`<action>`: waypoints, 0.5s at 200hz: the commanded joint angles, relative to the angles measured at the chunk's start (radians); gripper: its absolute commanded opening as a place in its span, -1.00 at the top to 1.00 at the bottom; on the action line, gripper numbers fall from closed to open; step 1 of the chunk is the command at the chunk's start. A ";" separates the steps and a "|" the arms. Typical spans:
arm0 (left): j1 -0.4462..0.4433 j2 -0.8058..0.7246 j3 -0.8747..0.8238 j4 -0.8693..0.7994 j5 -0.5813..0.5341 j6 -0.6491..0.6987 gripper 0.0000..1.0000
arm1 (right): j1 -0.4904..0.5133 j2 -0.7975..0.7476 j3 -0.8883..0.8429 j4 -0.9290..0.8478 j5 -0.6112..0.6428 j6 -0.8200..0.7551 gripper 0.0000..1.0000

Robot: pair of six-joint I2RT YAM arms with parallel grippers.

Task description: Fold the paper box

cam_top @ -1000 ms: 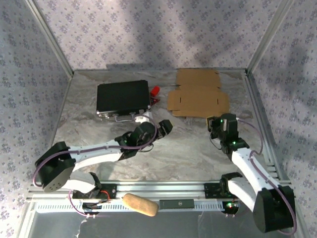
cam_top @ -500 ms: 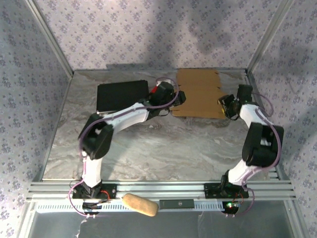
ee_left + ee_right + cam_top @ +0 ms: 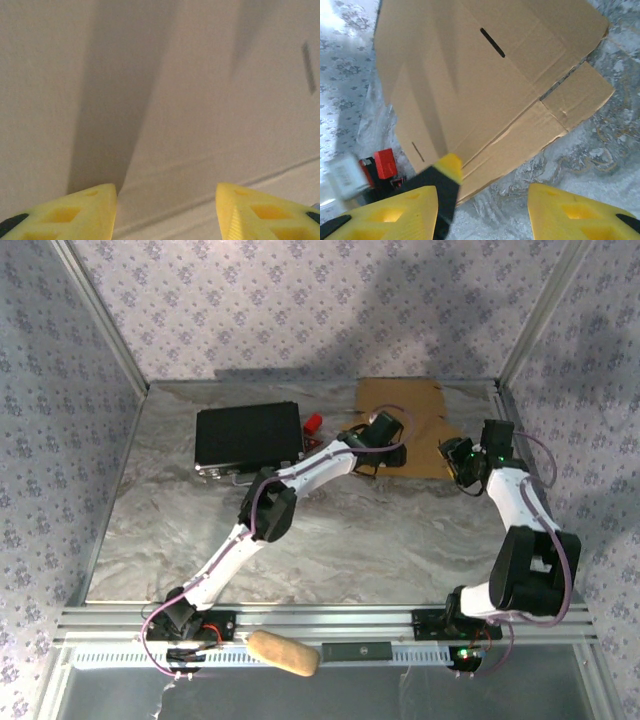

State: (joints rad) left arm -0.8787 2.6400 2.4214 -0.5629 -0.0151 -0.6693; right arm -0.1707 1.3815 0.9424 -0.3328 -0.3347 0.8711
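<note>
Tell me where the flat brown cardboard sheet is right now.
In the top view the flat brown cardboard sheet lies at the far edge of the table, just right of centre, to the right of the black rectangular case and the small red object.

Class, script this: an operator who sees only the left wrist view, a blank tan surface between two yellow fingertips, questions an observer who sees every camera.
Operator: What is that tan surface?
Observer: The paper box, an unfolded sheet at the far side of the table.
Operator: Where is the other arm?
Observer: The right gripper is open, just off the sheet's right edge.
</note>
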 commanded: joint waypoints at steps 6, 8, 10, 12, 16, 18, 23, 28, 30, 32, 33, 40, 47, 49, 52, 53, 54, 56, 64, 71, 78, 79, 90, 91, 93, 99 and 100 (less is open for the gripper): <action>-0.030 -0.045 -0.154 -0.079 -0.047 -0.010 -0.08 | -0.006 -0.061 -0.032 -0.103 0.024 -0.017 -0.09; -0.031 -0.057 -0.176 -0.066 -0.046 -0.016 -0.07 | -0.006 -0.066 -0.036 -0.106 0.021 -0.015 -0.09; -0.033 -0.069 -0.199 -0.053 -0.047 -0.021 -0.07 | -0.006 -0.072 -0.037 -0.108 0.019 -0.012 -0.10; -0.034 -0.081 -0.223 -0.039 -0.048 -0.027 -0.07 | -0.006 -0.079 -0.043 -0.111 0.016 -0.010 -0.10; -0.037 -0.106 -0.272 -0.009 -0.048 -0.039 -0.07 | -0.006 -0.094 -0.056 -0.112 0.012 -0.003 -0.10; -0.039 -0.122 -0.298 0.007 -0.048 -0.045 -0.07 | -0.005 -0.104 -0.062 -0.113 0.010 0.001 -0.11; -0.040 -0.157 -0.355 0.048 -0.048 -0.064 -0.07 | -0.003 -0.129 -0.083 -0.111 0.007 0.015 -0.12; -0.043 -0.192 -0.415 0.087 -0.042 -0.083 -0.07 | 0.000 -0.157 -0.107 -0.106 0.005 0.031 -0.14; -0.044 -0.205 -0.442 0.103 -0.038 -0.093 -0.07 | 0.000 -0.169 -0.117 -0.105 0.006 0.036 -0.15; -0.044 -0.218 -0.460 0.119 -0.032 -0.101 -0.07 | 0.001 -0.181 -0.128 -0.103 0.006 0.042 -0.15; -0.044 -0.224 -0.480 0.128 -0.029 -0.105 -0.07 | 0.002 -0.187 -0.131 -0.103 0.007 0.045 -0.16; -0.052 -0.268 -0.569 0.189 -0.011 -0.132 -0.07 | 0.003 -0.225 -0.170 -0.103 0.013 0.065 -0.18; -0.065 -0.306 -0.636 0.240 0.000 -0.150 -0.07 | 0.004 -0.275 -0.204 -0.103 0.020 0.082 -0.20; -0.070 -0.315 -0.651 0.250 0.004 -0.154 -0.07 | 0.005 -0.288 -0.214 -0.102 0.023 0.087 -0.21; -0.075 -0.327 -0.672 0.260 0.008 -0.163 -0.07 | 0.005 -0.305 -0.228 -0.101 0.025 0.092 -0.21; -0.078 -0.331 -0.679 0.267 0.009 -0.166 -0.07 | 0.005 -0.311 -0.232 -0.101 0.026 0.093 -0.21; -0.080 -0.334 -0.686 0.272 0.010 -0.168 -0.07 | 0.005 -0.316 -0.236 -0.100 0.027 0.093 -0.22; -0.085 -0.341 -0.700 0.282 0.012 -0.170 -0.07 | 0.005 -0.325 -0.243 -0.101 0.029 0.097 -0.22; -0.101 -0.366 -0.752 0.312 0.015 -0.194 -0.07 | 0.004 -0.365 -0.267 -0.111 0.038 0.104 -0.23; -0.114 -0.388 -0.797 0.344 0.018 -0.216 -0.06 | 0.001 -0.395 -0.275 -0.122 0.048 0.105 -0.24; -0.129 -0.412 -0.847 0.387 0.025 -0.237 -0.06 | 0.001 -0.414 -0.281 -0.130 0.058 0.101 -0.26; -0.132 -0.416 -0.856 0.395 0.026 -0.240 -0.06 | 0.001 -0.415 -0.280 -0.132 0.060 0.100 -0.26; -0.160 -0.456 -0.926 0.449 0.018 -0.266 -0.06 | -0.005 -0.429 -0.275 -0.148 0.072 0.086 -0.27; -0.162 -0.459 -0.931 0.451 0.017 -0.268 -0.06 | -0.006 -0.429 -0.275 -0.149 0.072 0.085 -0.27; -0.167 -0.466 -0.939 0.454 0.015 -0.271 -0.05 | -0.007 -0.429 -0.274 -0.151 0.074 0.082 -0.28; -0.180 -0.483 -0.959 0.460 0.008 -0.277 -0.06 | -0.008 -0.423 -0.268 -0.151 0.076 0.073 -0.28; -0.181 -0.486 -0.963 0.461 0.006 -0.277 -0.06 | -0.008 -0.422 -0.268 -0.151 0.076 0.072 -0.28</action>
State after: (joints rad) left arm -0.9756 2.2112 1.5684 -0.1474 -0.0681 -0.8520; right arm -0.1707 0.9703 0.6682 -0.4484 -0.3004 0.9466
